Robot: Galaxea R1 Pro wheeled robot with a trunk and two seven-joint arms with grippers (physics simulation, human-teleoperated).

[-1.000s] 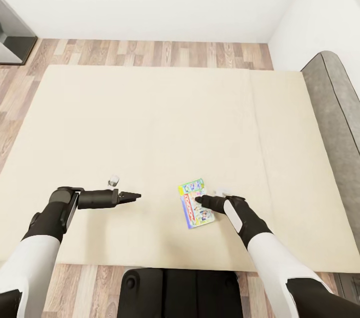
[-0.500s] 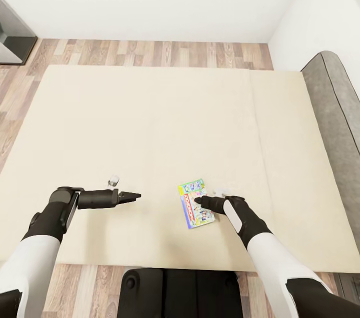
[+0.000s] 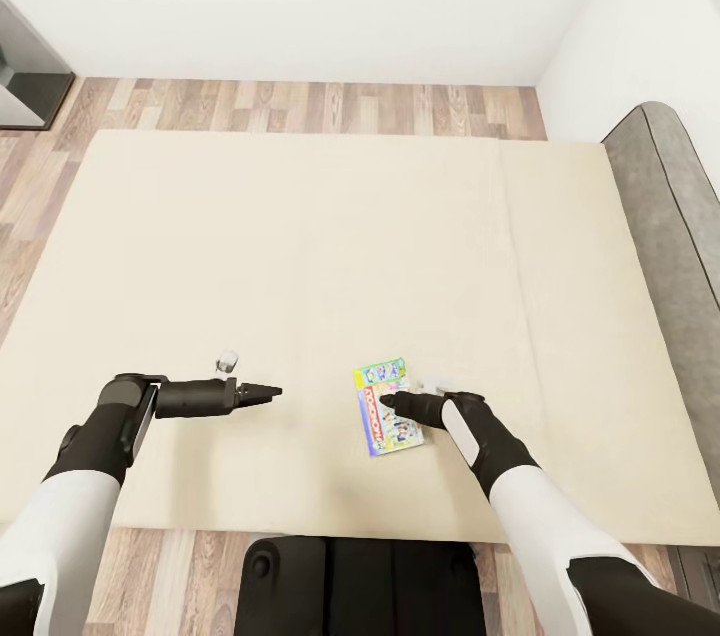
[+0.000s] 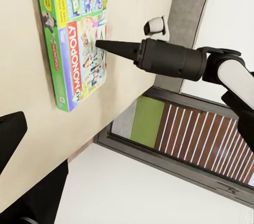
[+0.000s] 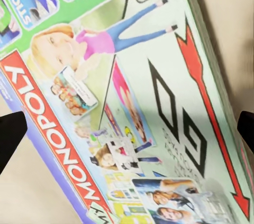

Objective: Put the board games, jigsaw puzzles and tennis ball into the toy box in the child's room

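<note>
Monopoly board game [image 3: 388,410] lies flat on bed [image 3: 300,246], near its front edge. My right pincer [image 3: 388,401] over it, fingers spread, grasping nothing. Box looks light, stiff, smooth; I judge best hold across long edges. Left pincer [image 3: 270,393] beside, released.

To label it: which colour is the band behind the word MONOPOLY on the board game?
Red, on the board game; right wrist view shows it best.

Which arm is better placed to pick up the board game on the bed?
Right. The right gripper sits directly over the board game, while the left gripper hangs off to its side over bare bed.
</note>
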